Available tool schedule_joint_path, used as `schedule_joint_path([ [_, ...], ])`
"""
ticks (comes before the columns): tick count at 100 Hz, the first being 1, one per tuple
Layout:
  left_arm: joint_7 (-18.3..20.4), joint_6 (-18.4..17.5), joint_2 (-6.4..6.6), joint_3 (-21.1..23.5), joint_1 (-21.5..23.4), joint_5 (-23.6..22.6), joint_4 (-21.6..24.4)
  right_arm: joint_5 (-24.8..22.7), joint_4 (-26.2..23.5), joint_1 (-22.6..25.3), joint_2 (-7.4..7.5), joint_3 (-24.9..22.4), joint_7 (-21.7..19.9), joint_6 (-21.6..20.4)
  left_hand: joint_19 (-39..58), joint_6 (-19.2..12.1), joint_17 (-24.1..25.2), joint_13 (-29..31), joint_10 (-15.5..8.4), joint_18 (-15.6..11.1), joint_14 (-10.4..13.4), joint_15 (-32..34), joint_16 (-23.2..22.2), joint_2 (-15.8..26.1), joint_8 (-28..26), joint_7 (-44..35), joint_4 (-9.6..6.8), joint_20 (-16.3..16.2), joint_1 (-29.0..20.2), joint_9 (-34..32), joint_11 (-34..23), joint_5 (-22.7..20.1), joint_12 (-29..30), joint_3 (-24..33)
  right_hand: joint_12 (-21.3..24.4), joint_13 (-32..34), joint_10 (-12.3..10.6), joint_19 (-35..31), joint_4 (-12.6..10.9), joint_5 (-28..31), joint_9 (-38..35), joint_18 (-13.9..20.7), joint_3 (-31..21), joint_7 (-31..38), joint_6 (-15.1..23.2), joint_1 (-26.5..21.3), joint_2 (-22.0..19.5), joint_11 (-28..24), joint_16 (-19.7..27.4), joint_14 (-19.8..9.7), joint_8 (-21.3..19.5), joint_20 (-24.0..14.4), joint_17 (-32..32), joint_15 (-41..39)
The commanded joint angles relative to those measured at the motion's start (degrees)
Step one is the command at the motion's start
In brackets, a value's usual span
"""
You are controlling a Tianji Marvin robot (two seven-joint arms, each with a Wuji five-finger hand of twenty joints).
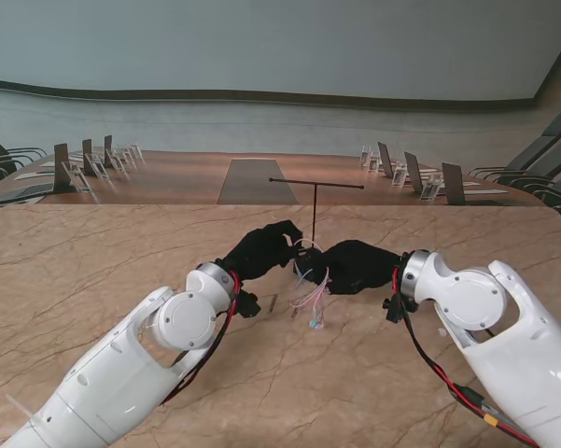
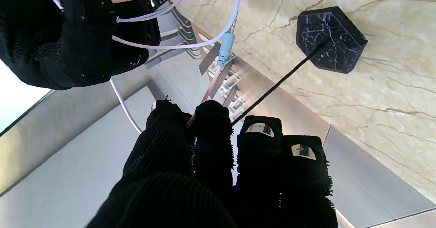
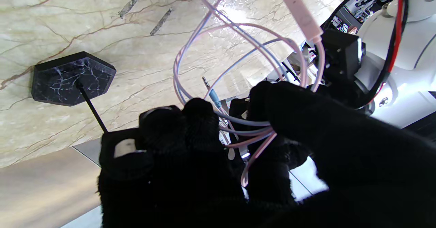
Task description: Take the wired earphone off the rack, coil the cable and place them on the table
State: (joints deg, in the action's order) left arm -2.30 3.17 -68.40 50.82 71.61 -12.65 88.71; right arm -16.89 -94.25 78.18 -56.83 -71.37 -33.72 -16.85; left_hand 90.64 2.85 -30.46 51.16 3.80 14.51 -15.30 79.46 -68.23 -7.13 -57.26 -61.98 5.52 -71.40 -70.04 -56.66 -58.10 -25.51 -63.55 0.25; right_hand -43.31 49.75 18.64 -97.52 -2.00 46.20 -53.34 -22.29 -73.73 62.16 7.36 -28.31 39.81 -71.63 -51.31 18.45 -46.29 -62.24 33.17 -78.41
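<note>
Pink and pale-blue earphone cable (image 1: 310,297) hangs in loops between my two hands, just in front of the rack (image 1: 315,207). My right hand (image 1: 355,267) clamps the coils; my left hand (image 1: 261,250) pinches a strand, above the marble worktop (image 1: 93,252).

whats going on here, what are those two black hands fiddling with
A two-armed robot is coiling a wired earphone cable. The left robot hand and right robot hand meet in front of the thin black rack, whose bar is now bare. The right one holds several pink and pale blue loops; the left pinches a strand near the blue plug. Loose ends dangle toward the marble table, so the bundle is not yet set down.
</note>
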Motion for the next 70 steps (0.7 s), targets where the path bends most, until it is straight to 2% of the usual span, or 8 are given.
schedule_joint_path([
  [1, 0.53, 0.39, -0.29, 0.12, 0.35, 0.61, 0.82, -0.29, -0.15, 0.03, -0.25, 0.22, 0.07, 0.2, 6.3, -0.29, -1.86, 1.14, -1.9, -0.38, -0.82, 0.32, 0.72, 2.09, -3.17, -6.56, -0.15, 0.52, -3.93, -1.34, -2.25, 0.72, 0.2, 0.58, 0.31, 1.59, 5.14, -1.39, -2.92, 5.24, -3.55, 4.4, -6.84, 8.4, 5.13, -5.3, -0.67, -1.48, 0.49, 7.61, -0.87, 1.27, 0.3, -4.19],
  [24, 1.61, 0.54, -0.02, 0.26, 0.41, 1.03, 1.31, -1.27, -0.1, -0.13, -0.21, 0.32, 0.14, 0.28, 6.81, -0.54, -2.07, 1.28, -2.11, -0.36, -0.65, 0.86, 0.52, 2.58, -2.99, -7.03, -0.2, 0.94, -3.92, -1.46, -3.01, 1.31, -0.04, 0.17, 0.55, 1.84, 4.95, -1.72, -3.66, 5.55, -3.58, 4.63, -7.29, 8.67, 5.58, -4.77, -0.64, -2.1, 0.64, 7.28, -1.05, 1.31, 0.61, -4.6],
  [37, 1.45, 0.26, 0.05, 0.49, 0.1, 0.24, 1.05, -1.14, -0.55, 0.27, -0.04, 0.01, -0.49, 0.15, 6.75, -1.25, -0.44, 0.07, -2.01, -1.17, -0.34, 1.94, -0.19, 3.13, -3.24, -7.01, -0.42, 0.19, -3.93, -0.77, -3.88, 1.77, -0.74, -0.57, 0.72, 1.6, 4.96, -1.66, -4.29, 5.67, -3.3, 4.73, -7.24, 8.71, 5.6, -4.51, -0.81, -2.36, 0.72, 7.35, -1.2, 1.34, 0.29, -4.56],
  [42, 1.54, 0.23, 0.07, 0.53, -0.09, 0.1, 0.94, -1.02, -0.82, 0.42, 0.05, -0.1, -0.83, 0.02, 6.47, -1.72, 0.73, -1.01, -1.49, -1.45, -0.46, 2.66, -0.67, 3.45, -3.42, -6.86, -0.5, -0.53, -3.93, -0.2, -4.45, 2.08, -1.25, -0.87, 0.81, 1.38, 4.88, -1.52, -4.53, 5.69, -3.07, 4.85, -7.11, 8.65, 5.7, -4.46, -0.99, -2.37, 0.76, 7.26, -1.29, 1.35, -0.04, -4.46],
  [70, 1.05, -0.58, 0.23, 0.48, -0.89, -2.28, 0.63, -0.99, -1.72, 0.63, 0.59, -0.43, -3.02, -0.1, 6.29, -3.2, 1.76, -1.91, -1.83, -1.91, 0.11, 5.6, -1.6, 3.94, -4.33, -6.32, -0.64, -4.71, -3.92, 0.15, -6.46, 2.12, -2.88, -1.89, 1.02, 0.81, 4.65, -1.21, -5.42, 5.69, -2.44, 5.24, -6.66, 8.55, 5.79, -4.24, -1.52, -2.67, 0.78, 6.96, -1.82, 1.29, -0.76, -4.19],
])
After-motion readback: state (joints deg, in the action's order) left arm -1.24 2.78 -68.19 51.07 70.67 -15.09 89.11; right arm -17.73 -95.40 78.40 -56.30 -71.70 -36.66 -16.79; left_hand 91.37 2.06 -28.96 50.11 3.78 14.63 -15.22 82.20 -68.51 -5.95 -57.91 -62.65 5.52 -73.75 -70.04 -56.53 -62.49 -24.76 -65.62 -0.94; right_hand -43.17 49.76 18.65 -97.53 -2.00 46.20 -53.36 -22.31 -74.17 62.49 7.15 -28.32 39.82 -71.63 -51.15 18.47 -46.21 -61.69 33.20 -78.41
